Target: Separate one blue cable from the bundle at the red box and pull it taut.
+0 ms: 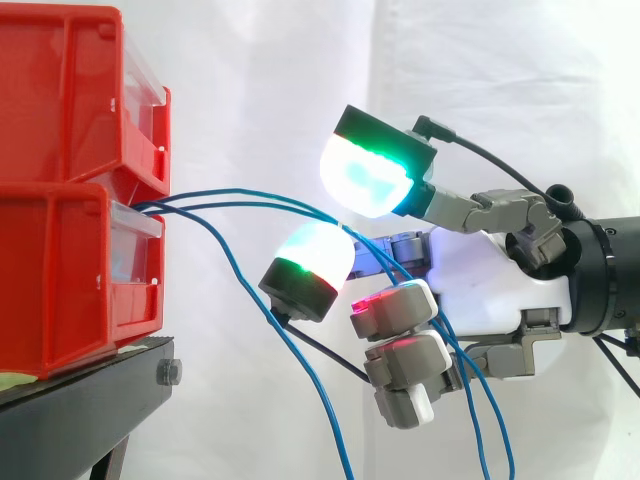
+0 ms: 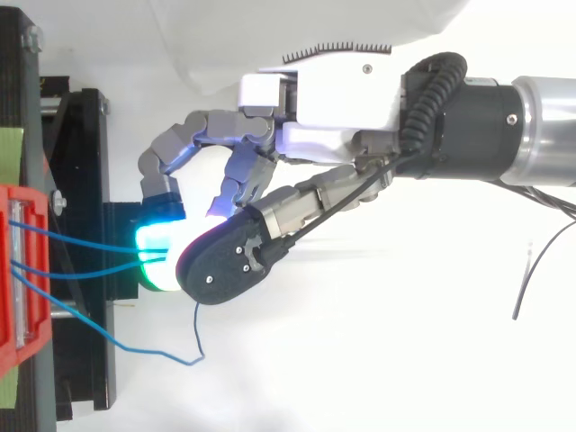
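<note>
Two stacked red bins (image 1: pixel 60 100) stand at the left on a black stand (image 1: pixel 90 385). Thin blue cables (image 1: pixel 250 200) come out between the bins and run right to my hand (image 1: pixel 480 270). Two of them (image 2: pixel 81 243) pass between the upper glowing pad (image 1: pixel 365 175) and the lower glowing pad (image 1: pixel 310 265), which close on them. Beyond the pinch they hang down past the curled lower fingers (image 1: pixel 400 355). A third blue cable (image 1: pixel 290 350) droops from the bins, apart from the pinch, and loops low (image 2: pixel 117 340).
From above, the red box (image 2: pixel 22 270) sits at the left edge on the black stand (image 2: pixel 81 180), with green tape (image 2: pixel 9 153) beside it. A white curtain hangs behind the work. The arm comes in from the right.
</note>
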